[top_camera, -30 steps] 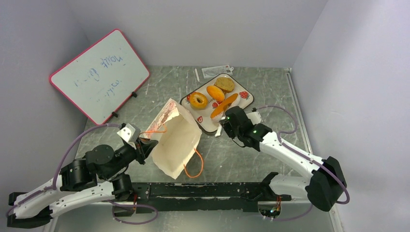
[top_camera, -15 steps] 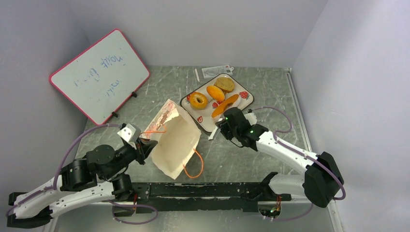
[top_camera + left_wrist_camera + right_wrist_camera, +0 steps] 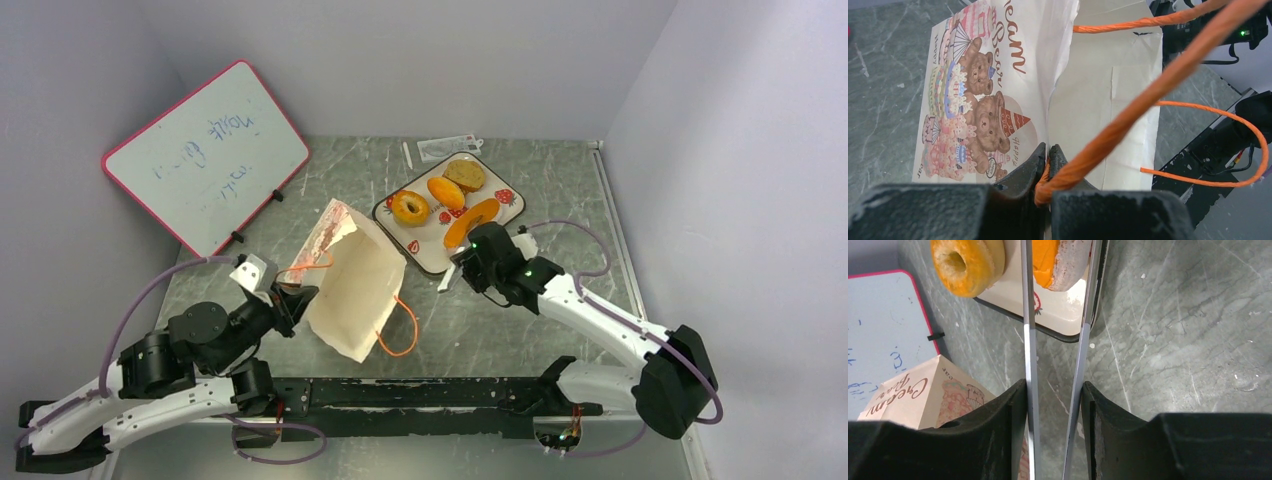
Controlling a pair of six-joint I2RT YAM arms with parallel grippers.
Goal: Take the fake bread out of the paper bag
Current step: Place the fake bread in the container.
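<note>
The paper bag lies tilted on the table with its mouth facing up; it also shows in the left wrist view and the right wrist view. My left gripper is shut on its rim and an orange cord handle. The ring doughnut, oval bun, tan bun and long loaf lie on the strawberry-print tray. My right gripper holds thin tongs, whose blades flank the loaf's near end.
A pink-framed whiteboard leans at the back left. A small clear packet lies behind the tray. A loose orange handle loop lies in front of the bag. Grey walls close in the table on three sides.
My left gripper has drawn the bag a little to the left. My right gripper and tongs shifted slightly; the long loaf lies a bit farther onto the tray.
</note>
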